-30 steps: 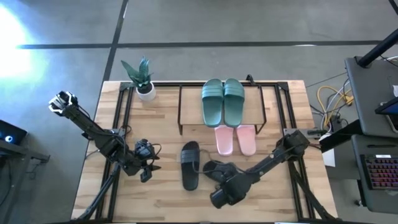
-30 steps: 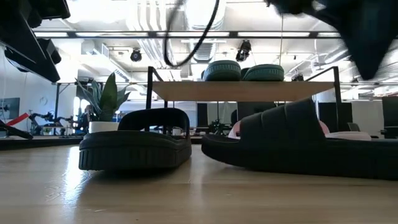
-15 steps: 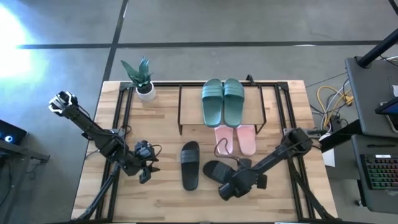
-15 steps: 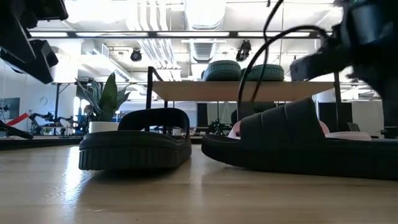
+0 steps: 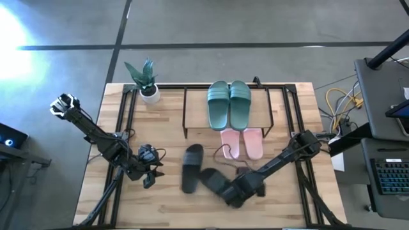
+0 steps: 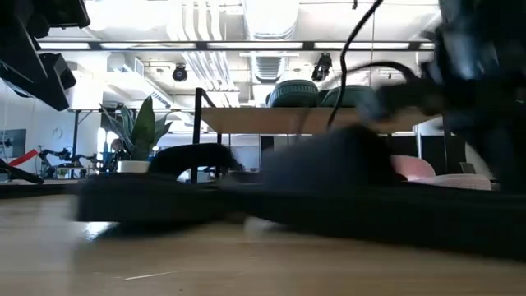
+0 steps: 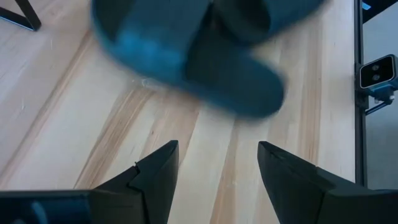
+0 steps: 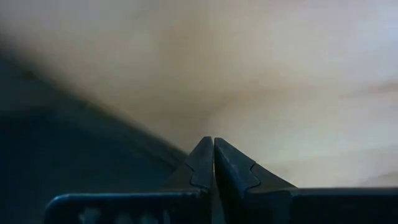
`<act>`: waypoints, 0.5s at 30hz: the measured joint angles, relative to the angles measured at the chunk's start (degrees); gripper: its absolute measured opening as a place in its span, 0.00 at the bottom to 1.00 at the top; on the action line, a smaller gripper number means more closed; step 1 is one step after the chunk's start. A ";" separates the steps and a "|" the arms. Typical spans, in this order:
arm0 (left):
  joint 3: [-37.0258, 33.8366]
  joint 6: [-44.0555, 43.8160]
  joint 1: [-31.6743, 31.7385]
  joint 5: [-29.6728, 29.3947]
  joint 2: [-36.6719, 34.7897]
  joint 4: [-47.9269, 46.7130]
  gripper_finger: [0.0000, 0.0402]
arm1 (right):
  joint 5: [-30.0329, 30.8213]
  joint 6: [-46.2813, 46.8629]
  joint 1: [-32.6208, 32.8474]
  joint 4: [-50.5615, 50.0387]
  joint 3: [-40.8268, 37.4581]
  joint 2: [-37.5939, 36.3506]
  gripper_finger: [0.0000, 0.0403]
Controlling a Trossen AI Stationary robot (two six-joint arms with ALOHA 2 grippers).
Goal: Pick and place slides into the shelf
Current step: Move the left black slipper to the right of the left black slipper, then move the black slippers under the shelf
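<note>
The dark green pair of slides [image 5: 229, 104] lies on the top board of the shelf [image 5: 186, 112]. The pink pair [image 5: 241, 142] rests on the table, at the shelf's near side. Two black slides lie on the table: one [image 5: 190, 167] in the middle, the other [image 5: 214, 181] slanted just right of it. My right gripper [image 5: 238, 191] is shut and points down at this second slide's right end. My left gripper [image 5: 148, 181] waits open at the near left, with nothing between its fingers [image 7: 214, 162]. Both black slides show blurred in the low view [image 6: 345, 189]. My right gripper comes from above, pointing down, its shut fingertips [image 8: 205, 152] right at the side edge of the slanted black slide [image 8: 149, 146], near its right end. It seems to push the slide sideways with the shut fingers. The slide lies flat on the table.
A potted plant [image 5: 146, 80] stands at the far left corner. A loose cable [image 5: 223, 152] loops beside the pink pair. Bare tabletop [image 5: 166, 204] lies along the near edge. A desk with a keyboard [image 5: 390, 179] stands off the table's right side.
My right gripper has sunk toward the table, rolling its wrist while staying shut. The right black slide has slid left and nearer and turned slantwise. It has nudged the other black slide, which has shifted and tilted slightly.
</note>
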 joint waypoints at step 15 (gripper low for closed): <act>-1.05 1.25 -0.03 -0.18 1.93 -1.79 0.51 | 8.31 -11.32 1.90 3.17 7.56 0.00 0.02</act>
